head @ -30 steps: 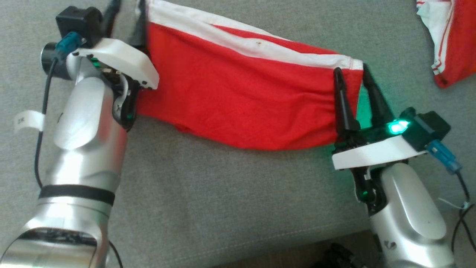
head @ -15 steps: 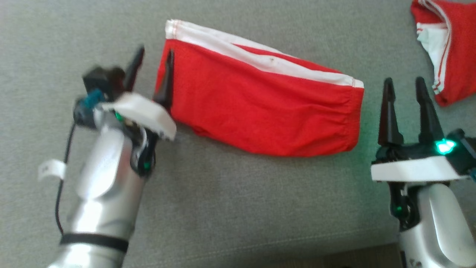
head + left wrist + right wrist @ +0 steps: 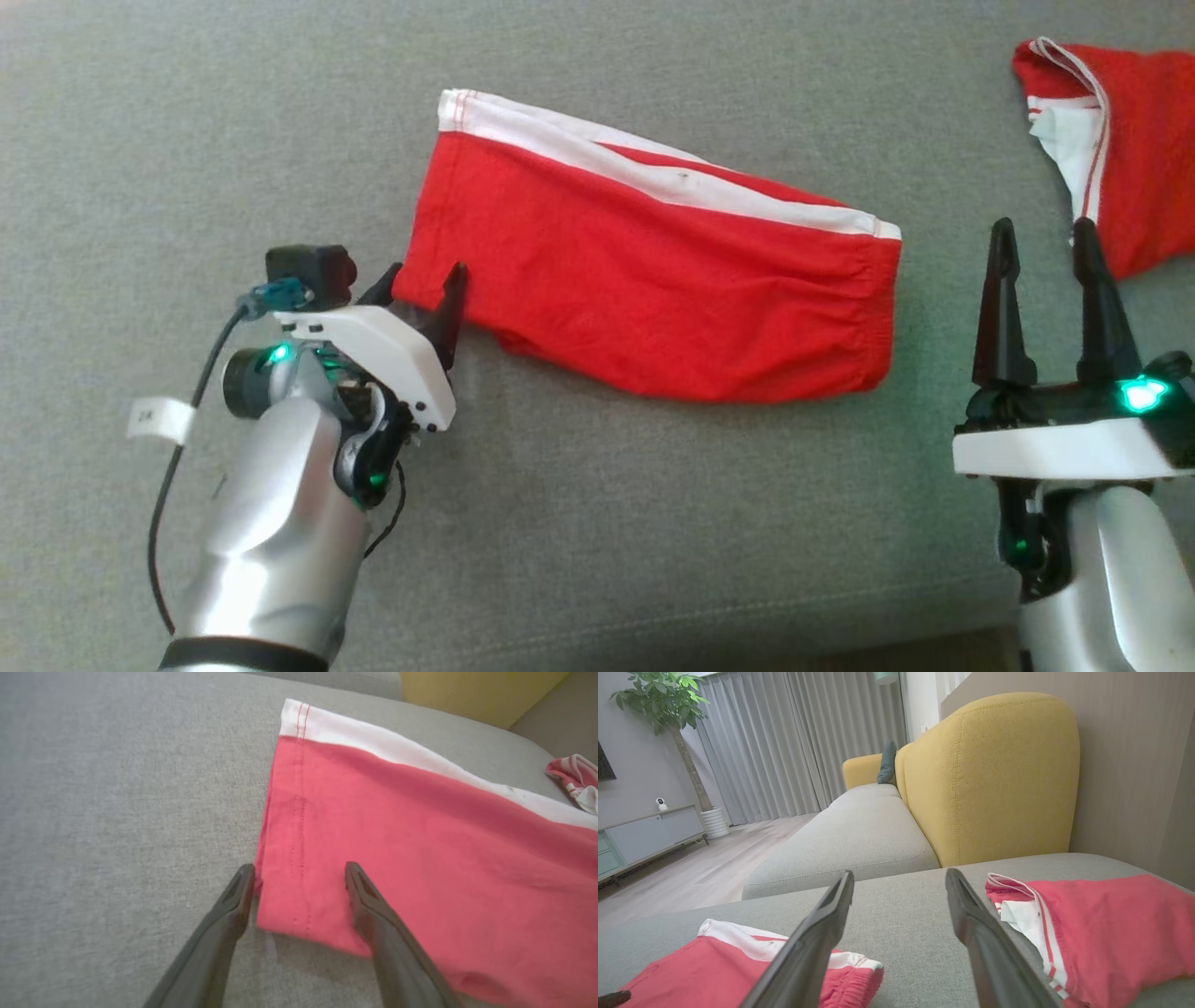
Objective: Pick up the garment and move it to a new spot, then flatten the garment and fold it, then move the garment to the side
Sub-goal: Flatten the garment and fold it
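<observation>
Lying flat on the grey sofa (image 3: 653, 523), the red garment (image 3: 653, 289) looks soft, light and floppy, so pinch it by a corner or hem. The left gripper (image 3: 425, 273) is wide open over its near left corner. The right gripper (image 3: 1043, 229) is wide open and empty, just beside its right end.

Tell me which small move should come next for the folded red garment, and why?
Probably lower the left gripper and close it on the near left corner of the red garment, to move it aside: its open fingers straddle that hem, the cloth lies folded flat, and the right gripper stands open, apart from it.
</observation>
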Robot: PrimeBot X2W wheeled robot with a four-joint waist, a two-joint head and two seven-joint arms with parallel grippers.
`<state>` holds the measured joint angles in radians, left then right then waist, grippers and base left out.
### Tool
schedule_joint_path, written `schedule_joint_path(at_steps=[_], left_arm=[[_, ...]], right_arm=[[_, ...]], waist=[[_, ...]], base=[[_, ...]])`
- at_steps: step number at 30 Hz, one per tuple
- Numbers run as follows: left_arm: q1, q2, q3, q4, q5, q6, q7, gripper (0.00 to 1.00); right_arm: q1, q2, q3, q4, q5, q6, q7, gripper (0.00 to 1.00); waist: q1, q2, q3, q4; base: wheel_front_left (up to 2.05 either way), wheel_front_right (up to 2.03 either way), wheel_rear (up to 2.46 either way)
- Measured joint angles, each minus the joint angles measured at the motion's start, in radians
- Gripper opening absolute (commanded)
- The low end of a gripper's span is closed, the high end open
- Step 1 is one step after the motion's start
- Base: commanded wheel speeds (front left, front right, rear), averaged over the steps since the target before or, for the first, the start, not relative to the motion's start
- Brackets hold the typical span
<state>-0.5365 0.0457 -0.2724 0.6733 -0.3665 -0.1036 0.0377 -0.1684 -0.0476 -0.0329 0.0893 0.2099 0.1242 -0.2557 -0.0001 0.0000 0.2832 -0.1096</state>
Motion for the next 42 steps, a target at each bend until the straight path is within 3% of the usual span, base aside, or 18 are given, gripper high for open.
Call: schedule_joint_path(at_steps=[8, 9, 10, 12, 18, 26, 33, 40, 42], left_arm=[[0.000, 0.004, 0.028, -0.011, -0.071, 0.002, 0.077, 1.00], [0.000, 0.004, 0.028, -0.013, -0.074, -0.002, 0.084, 0.77], [0.000, 0.006, 0.025, -0.016, -0.080, -0.003, 0.089, 0.34], [0.000, 0.006, 0.017, -0.019, -0.089, -0.004, 0.103, 0.00], [0.010, 0.005, -0.002, -0.031, -0.115, -0.012, 0.069, 0.00], [0.156, 0.003, 0.030, -0.143, -0.185, -0.009, -0.036, 0.00], [0.346, 0.001, 0.021, -0.280, -0.217, 0.048, -0.076, 0.00], [0.435, 0.001, -0.018, -0.364, -0.245, 0.099, -0.098, 0.00], [0.439, 0.002, -0.023, -0.377, -0.243, 0.114, -0.126, 0.48]], right_arm=[[0.000, 0.000, 0.011, -0.006, 0.002, 0.000, 0.000, 1.00], [0.000, 0.000, 0.011, -0.006, 0.002, 0.000, 0.000, 1.00], [0.000, 0.000, 0.011, -0.007, 0.002, 0.000, 0.000, 1.00], [0.000, 0.000, 0.011, -0.007, 0.002, 0.000, 0.000, 1.00], [0.000, 0.000, 0.011, -0.006, 0.009, 0.000, 0.000, 1.00], [0.039, 0.001, -0.035, 0.037, -0.027, 0.000, 0.000, 1.00], [0.054, 0.002, -0.084, 0.080, -0.066, 0.000, 0.000, 1.00], [0.054, 0.002, -0.087, 0.085, -0.077, 0.000, 0.009, 1.00], [0.054, 0.002, -0.080, 0.085, -0.077, 0.000, 0.010, 1.00]], waist=[[0.0000, 0.0000, 0.015, -0.028], [0.0000, 0.0000, 0.016, -0.030], [0.0000, 0.0000, 0.016, -0.032], [0.0000, 0.0000, 0.016, -0.035], [0.0000, 0.0000, 0.005, -0.035], [0.0000, 0.0000, -0.043, -0.002], [0.0000, 0.0000, -0.077, 0.043], [0.0000, 0.0000, -0.091, 0.061], [0.0000, 0.0000, -0.095, 0.063]], base=[[0.00, 0.00, 0.00], [0.00, 0.00, 0.00], [0.00, 0.00, 0.00], [0.00, 0.00, 0.00], [0.00, 0.00, 0.00], [0.00, 0.00, 0.00], [0.00, 0.00, 0.00], [0.00, 0.00, 0.00], [0.00, 0.00, 0.00]])
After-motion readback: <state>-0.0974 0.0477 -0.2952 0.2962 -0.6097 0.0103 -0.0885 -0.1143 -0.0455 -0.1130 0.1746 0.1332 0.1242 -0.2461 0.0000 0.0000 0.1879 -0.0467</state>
